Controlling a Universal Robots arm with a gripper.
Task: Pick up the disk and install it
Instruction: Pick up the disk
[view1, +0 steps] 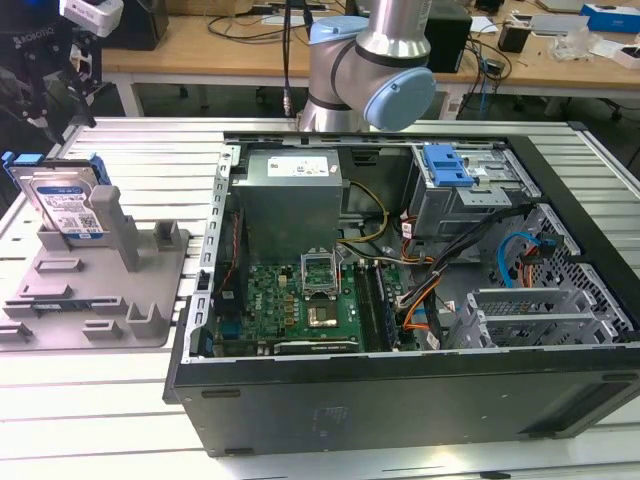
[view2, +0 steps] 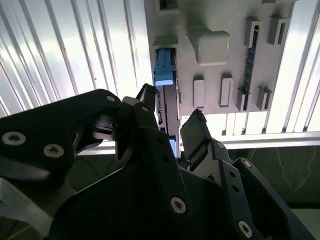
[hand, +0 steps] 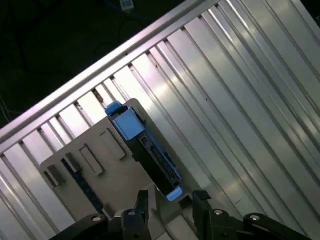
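The disk, a silver drive with a white-and-blue label in a blue bracket, stands on edge in a slot of the grey holder at the exterior view's left. My gripper hangs just above it, apart from it. In both wrist views I look down the disk's thin edge. The gripper is open, its dark fingers standing on either side of the disk's line with nothing between them. The disk's near blue end lies below the gap.
An open computer case lies on the slatted aluminium table, showing a motherboard, a grey metal box and a drive cage with a blue latch. The arm's base rises behind the case.
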